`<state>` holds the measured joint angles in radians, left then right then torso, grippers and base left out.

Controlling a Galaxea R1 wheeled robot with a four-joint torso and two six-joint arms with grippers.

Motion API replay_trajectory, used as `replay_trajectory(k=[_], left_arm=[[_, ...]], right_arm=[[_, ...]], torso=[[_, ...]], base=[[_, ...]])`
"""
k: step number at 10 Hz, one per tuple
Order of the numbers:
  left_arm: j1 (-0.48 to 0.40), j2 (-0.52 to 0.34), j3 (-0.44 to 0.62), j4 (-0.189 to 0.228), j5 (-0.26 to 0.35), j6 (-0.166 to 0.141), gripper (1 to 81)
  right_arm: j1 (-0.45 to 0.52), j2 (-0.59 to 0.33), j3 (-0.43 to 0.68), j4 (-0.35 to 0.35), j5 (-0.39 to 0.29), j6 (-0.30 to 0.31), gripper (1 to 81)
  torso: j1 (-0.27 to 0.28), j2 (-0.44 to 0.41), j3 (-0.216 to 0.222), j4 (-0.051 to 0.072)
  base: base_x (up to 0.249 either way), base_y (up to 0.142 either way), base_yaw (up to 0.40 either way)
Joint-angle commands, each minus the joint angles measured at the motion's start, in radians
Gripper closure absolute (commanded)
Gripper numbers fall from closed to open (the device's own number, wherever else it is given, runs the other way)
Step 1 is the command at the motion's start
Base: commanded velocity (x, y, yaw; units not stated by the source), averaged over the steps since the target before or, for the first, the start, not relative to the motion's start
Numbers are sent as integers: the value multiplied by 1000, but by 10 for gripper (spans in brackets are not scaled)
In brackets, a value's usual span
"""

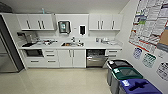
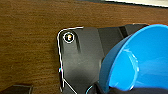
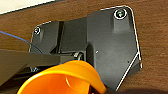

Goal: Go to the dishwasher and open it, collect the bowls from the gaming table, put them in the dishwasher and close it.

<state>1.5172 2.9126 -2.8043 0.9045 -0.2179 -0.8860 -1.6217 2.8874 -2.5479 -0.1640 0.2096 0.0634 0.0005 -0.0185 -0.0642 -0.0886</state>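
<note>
A blue bowl (image 2: 140, 60) looms large in the left wrist view, tilted, rim toward the camera; whether the left jaws grip it cannot be told. An orange bowl (image 3: 62, 80) sits close in the right wrist view, and the right jaws' state cannot be told either. Brown wood-grain surface (image 2: 27, 45) lies behind both. In the head view, a white kitchenette stands ahead. The dishwasher (image 1: 96, 58) sits under the counter (image 1: 90, 46) at about one o'clock, its door partly open, dark inside. Three bins (image 1: 125, 75) line the wall at two o'clock.
</note>
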Motion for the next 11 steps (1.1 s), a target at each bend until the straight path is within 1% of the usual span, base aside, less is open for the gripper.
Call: replay_trajectory(k=[1,11], left_arm=[[-35,-16,-9,2,32,7,811],[-35,-16,-8,1,32,7,811]], right_arm=[[28,-11,5,-12,-47,-4,811],[22,-11,5,-12,-45,-4,811]], torso=[[0,0,0,0],[0,0,0,0]], base=[[160,0,0],[160,0,0]])
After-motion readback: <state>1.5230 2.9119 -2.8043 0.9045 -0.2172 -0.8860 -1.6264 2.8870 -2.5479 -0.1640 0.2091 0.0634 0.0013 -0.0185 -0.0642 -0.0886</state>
